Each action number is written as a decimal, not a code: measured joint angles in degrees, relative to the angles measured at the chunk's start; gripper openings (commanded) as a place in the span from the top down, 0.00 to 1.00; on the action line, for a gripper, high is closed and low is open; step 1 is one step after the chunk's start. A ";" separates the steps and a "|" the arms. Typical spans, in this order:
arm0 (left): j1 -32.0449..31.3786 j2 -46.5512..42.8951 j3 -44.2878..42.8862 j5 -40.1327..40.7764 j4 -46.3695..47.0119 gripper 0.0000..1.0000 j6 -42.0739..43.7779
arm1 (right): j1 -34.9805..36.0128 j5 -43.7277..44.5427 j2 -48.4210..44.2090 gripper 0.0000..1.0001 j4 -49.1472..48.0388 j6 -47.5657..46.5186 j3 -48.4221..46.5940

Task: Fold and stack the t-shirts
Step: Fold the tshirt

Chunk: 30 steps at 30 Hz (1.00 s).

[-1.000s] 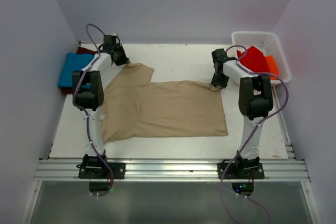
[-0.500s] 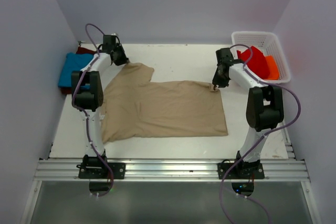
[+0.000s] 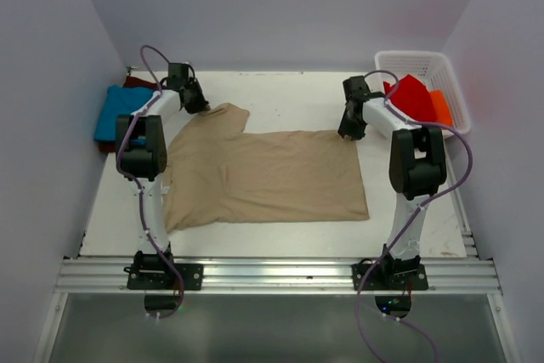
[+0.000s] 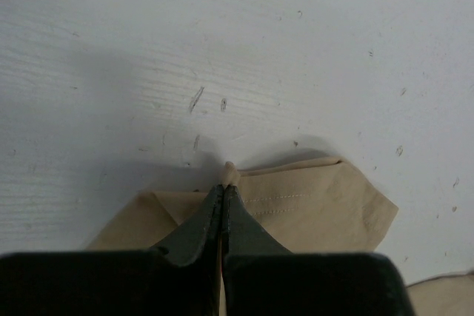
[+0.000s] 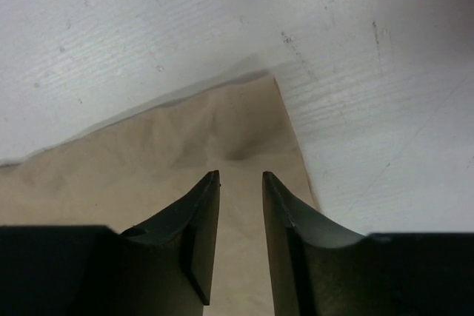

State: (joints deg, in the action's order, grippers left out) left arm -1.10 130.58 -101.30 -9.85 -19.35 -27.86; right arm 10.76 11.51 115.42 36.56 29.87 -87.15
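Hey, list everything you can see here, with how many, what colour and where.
tan t-shirt: one, beige, spread mid-table
blue t-shirt: one, bright blue, folded at the table's left edge
maroon t-shirt: one, dark maroon, peeking from under the blue one
basket: one, white, far right corner
cloths: two, red and orange, inside the basket
table: one, white
left arm: white and black, jaws shut on the tan t-shirt's sleeve
right arm: white and black, jaws open over the tan t-shirt's far right corner
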 measured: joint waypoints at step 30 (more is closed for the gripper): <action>0.35 -1.05 0.72 -0.94 0.28 1.00 0.00 | -0.17 7.02 10.78 0.71 2.05 -1.16 -10.71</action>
State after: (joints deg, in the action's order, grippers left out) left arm -0.75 129.54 -100.57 -10.79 -19.07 -27.86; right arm 10.59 18.52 126.19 38.61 28.71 -97.86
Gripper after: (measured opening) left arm 0.009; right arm 0.451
